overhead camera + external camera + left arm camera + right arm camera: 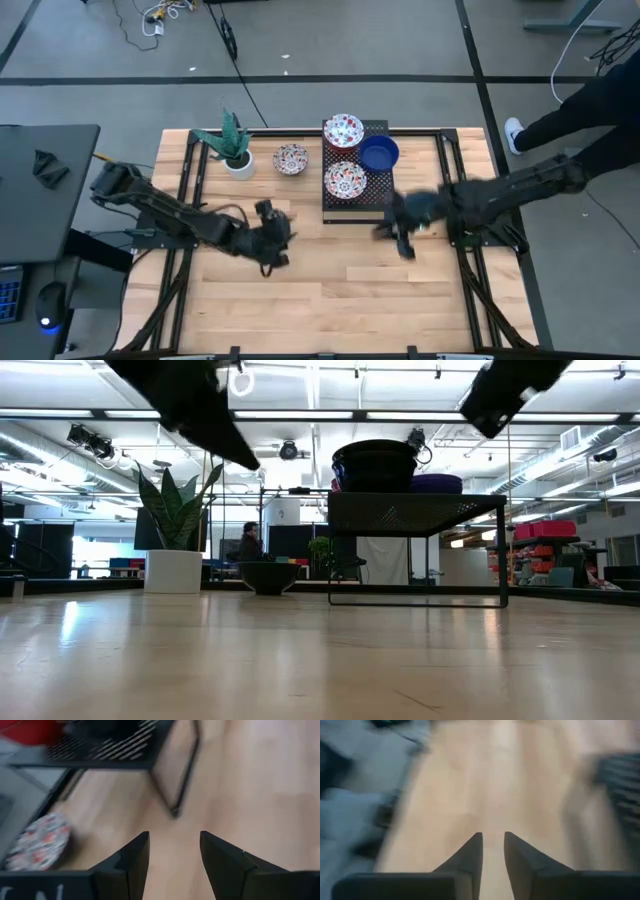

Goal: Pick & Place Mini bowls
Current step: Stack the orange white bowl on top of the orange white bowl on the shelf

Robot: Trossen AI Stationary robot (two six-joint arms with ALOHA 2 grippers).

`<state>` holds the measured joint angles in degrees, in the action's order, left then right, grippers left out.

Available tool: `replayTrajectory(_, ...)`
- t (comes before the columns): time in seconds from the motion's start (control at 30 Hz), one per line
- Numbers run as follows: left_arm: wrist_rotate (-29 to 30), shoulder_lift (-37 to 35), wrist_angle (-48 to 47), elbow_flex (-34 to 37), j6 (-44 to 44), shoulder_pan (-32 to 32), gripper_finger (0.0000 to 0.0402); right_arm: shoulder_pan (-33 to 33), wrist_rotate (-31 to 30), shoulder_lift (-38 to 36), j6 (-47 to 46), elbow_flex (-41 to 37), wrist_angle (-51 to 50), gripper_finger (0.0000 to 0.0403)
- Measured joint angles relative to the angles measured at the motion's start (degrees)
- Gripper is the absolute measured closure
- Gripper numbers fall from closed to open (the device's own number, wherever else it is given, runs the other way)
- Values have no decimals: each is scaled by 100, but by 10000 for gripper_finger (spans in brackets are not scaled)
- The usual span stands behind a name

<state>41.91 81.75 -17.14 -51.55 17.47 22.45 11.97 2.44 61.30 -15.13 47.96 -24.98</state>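
Observation:
Three mini bowls sit on top of a black mesh rack (355, 205): two white floral ones (343, 130) (345, 179) and a cobalt blue one (379, 153). A fourth floral bowl (290, 158) (40, 842) (268, 576) rests on the table left of the rack. My left gripper (275, 243) (172, 852) hovers open over bare wood, nearer than that bowl. My right gripper (402, 238) (493, 847) hovers on the near side of the rack's right part, its fingers a narrow gap apart, holding nothing.
A white pot with a green plant (238, 158) (173, 570) stands at the table's far left, beside the loose bowl. The rack's thin legs (175, 795) stand on the wood. A person's dark trouser leg (590, 110) shows beyond the table's right edge. Bare wood (330, 300) fills the near half.

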Motion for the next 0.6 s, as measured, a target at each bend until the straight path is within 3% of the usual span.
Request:
replayTrajectory(0.17,-772,-37,-560,2,-866,-982,224,1577,-519,209,-492,-1384,3460,342)
replayTrajectory(0.3,-1502,254,-465,2,-1783,-1988,230,2621,-1717,771,-621,-2276,5787,359)
replayTrajectory(0.43,-1713,655,-172,2,-2674,-2856,238,3288,-2953,1537,-997,-2561,6724,373)
replayTrajectory(0.6,-2000,1118,327,2,-3193,-3665,243,3530,-3485,2304,-1236,-2403,6930,384)
